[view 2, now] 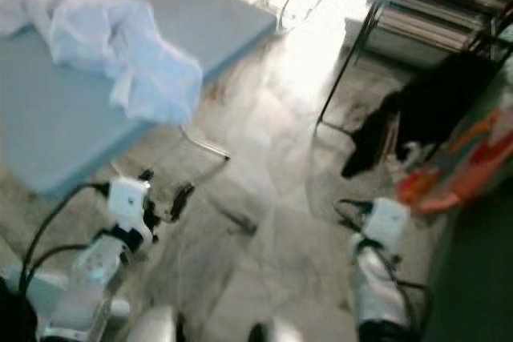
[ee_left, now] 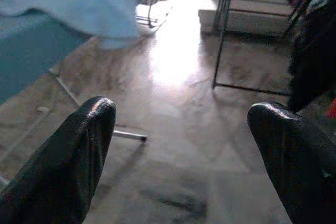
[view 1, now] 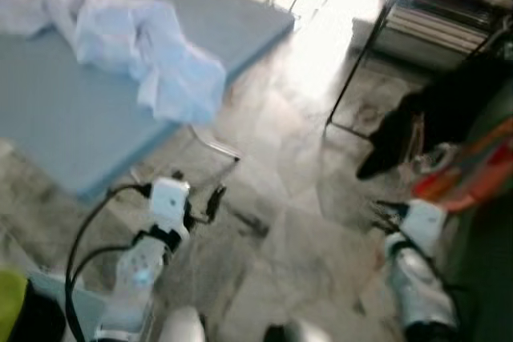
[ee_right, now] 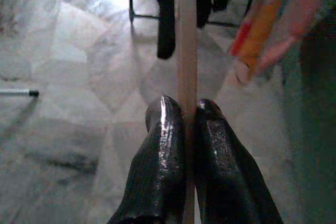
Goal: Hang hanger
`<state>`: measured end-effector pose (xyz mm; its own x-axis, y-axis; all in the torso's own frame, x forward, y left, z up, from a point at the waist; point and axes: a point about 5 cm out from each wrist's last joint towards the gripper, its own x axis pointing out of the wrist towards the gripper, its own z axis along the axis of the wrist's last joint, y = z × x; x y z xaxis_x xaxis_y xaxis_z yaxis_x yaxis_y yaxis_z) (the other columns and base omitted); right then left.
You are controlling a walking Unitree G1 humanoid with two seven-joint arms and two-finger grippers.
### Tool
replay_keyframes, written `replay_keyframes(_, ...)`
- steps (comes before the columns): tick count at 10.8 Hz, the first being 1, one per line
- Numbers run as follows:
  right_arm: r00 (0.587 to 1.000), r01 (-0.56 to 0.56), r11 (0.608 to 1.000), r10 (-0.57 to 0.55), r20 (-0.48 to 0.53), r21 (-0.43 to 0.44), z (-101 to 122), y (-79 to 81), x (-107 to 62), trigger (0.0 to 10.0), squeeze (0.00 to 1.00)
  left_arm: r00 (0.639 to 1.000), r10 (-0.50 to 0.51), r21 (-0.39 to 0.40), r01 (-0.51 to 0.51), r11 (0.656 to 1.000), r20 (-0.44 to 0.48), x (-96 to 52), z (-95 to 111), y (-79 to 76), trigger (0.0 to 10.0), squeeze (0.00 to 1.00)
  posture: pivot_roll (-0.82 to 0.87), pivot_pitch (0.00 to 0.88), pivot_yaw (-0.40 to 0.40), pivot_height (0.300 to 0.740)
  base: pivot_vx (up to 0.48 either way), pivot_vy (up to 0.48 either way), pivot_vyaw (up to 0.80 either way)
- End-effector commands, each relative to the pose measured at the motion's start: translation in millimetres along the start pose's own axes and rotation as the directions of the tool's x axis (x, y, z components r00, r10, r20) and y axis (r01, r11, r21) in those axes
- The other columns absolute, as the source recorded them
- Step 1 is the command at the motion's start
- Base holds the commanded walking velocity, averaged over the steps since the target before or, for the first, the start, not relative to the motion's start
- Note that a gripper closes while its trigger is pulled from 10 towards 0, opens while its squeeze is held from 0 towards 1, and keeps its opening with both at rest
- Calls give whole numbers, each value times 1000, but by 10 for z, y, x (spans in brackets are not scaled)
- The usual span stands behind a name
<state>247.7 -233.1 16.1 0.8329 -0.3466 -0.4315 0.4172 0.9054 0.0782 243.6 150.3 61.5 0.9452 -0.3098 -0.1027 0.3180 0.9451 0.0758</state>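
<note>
Over glossy marble floor [ee_left: 173, 145], right gripper [ee_right: 190, 111] pinches a slim wooden hanger bar [ee_right: 186, 35]; left gripper [ee_left: 181, 124] spread wide.

A sheet [view 1: 136, 38] lies on the table [view 1: 64, 126] to the left — rack [view 1: 433, 14] and clothes [view 1: 433, 118] stand right.

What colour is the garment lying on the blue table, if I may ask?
Pale blue garment; left eye view shows it best.
</note>
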Motion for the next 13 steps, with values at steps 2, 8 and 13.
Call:
replay_keyframes(2,1000,-9,1000,9,-24,9,-74,68,-18,10000,0,1000,7,-5,-7,1000,-21,-69,-83,77,10000,0,68,79,-63,740,212,0,-400)
replay_keyframes(8,999,-52,999,52,-4,-5,38,156,81,10000,0,1000,6,22,-6,1000,1,16,-9,149,10000,0,76,104,-67,740,426,0,-343)
replay_keyframes(13,864,28,907,189,466,-421,699,373,-102,10000,0,1000,17,7,-17,1000,12,14,-4,126,10000,0,78,115,-75,740,329,344,0)
